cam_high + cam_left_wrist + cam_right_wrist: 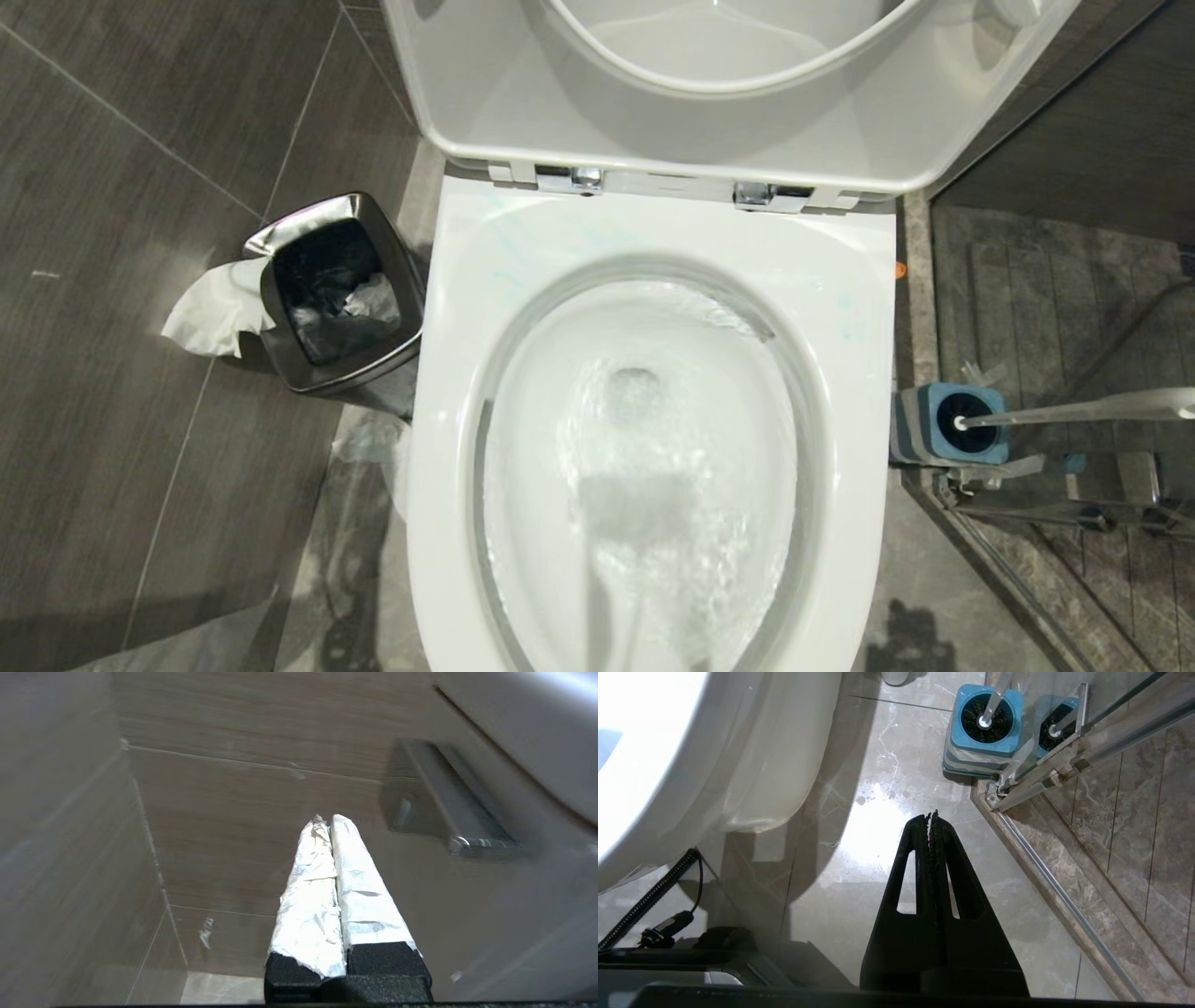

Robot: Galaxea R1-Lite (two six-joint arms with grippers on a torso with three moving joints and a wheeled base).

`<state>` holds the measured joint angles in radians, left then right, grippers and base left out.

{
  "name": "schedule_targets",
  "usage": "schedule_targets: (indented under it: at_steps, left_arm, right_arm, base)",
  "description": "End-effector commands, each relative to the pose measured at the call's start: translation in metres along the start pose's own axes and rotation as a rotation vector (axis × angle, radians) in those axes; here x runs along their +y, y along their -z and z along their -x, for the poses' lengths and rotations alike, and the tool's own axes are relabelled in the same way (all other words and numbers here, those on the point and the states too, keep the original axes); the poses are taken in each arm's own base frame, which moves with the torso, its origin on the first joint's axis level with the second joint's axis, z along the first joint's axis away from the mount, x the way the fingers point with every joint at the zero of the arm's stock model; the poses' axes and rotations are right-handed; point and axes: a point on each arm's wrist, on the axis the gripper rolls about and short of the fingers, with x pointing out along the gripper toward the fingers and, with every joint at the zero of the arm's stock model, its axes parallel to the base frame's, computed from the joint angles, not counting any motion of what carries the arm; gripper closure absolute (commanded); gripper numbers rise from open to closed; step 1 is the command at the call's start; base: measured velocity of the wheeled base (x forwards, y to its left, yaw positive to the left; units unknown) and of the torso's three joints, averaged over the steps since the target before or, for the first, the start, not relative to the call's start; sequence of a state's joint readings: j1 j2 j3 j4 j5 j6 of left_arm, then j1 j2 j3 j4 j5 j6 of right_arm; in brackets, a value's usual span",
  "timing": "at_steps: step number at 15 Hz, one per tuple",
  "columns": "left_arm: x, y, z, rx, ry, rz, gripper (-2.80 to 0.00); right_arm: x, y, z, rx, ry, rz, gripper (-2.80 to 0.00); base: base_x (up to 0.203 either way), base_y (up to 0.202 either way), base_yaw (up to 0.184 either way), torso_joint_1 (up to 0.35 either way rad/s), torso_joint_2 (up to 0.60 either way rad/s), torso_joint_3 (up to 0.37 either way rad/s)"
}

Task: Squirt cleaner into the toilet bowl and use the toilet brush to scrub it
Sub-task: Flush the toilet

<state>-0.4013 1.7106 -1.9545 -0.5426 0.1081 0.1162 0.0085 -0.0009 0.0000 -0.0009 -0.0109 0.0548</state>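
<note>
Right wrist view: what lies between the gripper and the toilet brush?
Only bare, glossy marble floor between the shut right gripper and the white-handled, black-bristled toilet brush.

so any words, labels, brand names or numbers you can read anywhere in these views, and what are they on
None can be read in any view.
The toilet bowl, its raised lid and the steel bin: no print visible.
The blue brush holder and the toilet brush handle: no label visible.
The foil-wrapped left pincer and black right pincer: no markings.
</note>
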Motion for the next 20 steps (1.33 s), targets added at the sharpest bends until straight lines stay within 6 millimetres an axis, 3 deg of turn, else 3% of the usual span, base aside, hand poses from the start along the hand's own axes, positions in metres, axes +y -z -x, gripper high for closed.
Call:
schedule_targets:
  at_steps: [1,10,16,20]
  left_arm:
    - [0.005,-0.020,0.006,-0.043,-0.010,0.000,0.00]
    - [0.011,-0.051,0.020,-0.047,-0.020,0.006,0.00]
    - [0.010,-0.083,0.055,0.184,0.037,0.113,0.00]
    - [0.010,-0.086,0.067,0.293,0.038,0.238,0.00]
  right_arm:
    - [0.000,0.000,0.000,0.000,0.000,0.000,0.00]
    - [0.000,0.000,0.000,0.000,0.001,0.000,0.00]
    - [0.000,0.000,0.000,0.000,-0.001,0.000,0.00]
    - [0.000,0.000,0.000,0.000,0.001,0.000,0.00]
  base:
    - [0.000,0.000,0.000,0.000,0.00,0.000]
    - [0.000,0.000,0.000,0.000,0.00,0.000]
    - [0.000,0.000,0.000,0.000,0.00,0.000]
    - [0.000,0.000,0.000,0.000,0.00,0.000]
